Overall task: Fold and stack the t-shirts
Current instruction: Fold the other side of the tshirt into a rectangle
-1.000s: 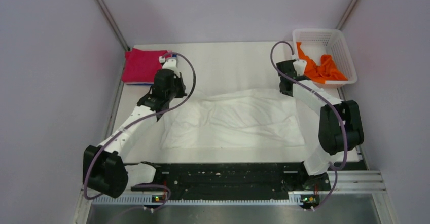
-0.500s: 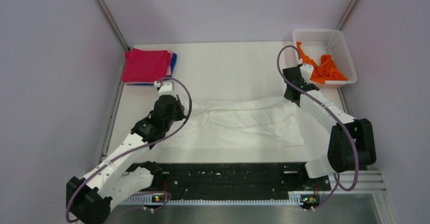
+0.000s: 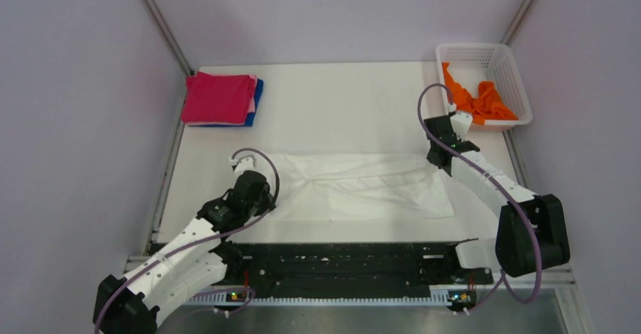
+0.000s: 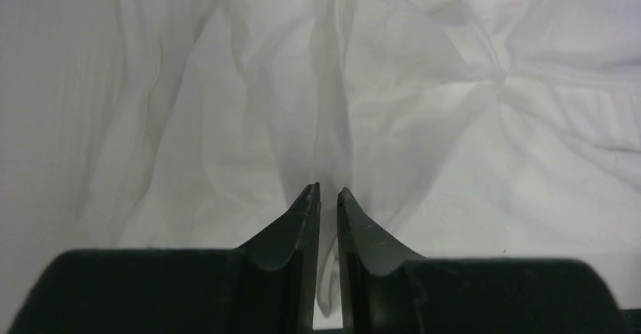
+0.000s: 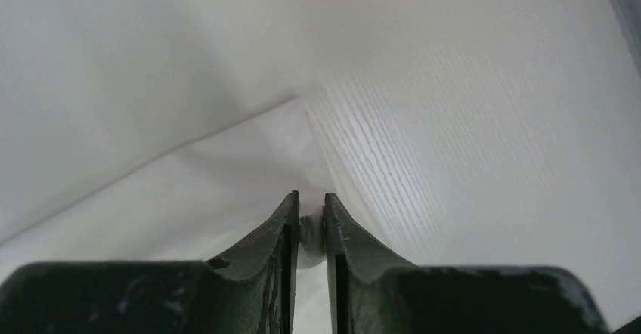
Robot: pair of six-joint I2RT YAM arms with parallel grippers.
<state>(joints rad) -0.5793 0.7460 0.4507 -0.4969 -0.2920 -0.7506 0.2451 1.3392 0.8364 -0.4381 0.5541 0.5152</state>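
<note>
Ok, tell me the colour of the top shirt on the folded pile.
Magenta-red. The top shirt lies over a blue one; clearest in the top external view.

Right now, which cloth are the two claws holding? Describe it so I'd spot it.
On the white table, look at the near half. The white t-shirt lies there as a long wrinkled strip, the left claw pinching its left end and the right claw its right. Unlike the folded magenta-red shirt and the orange shirt in the basket, it is white.
</note>
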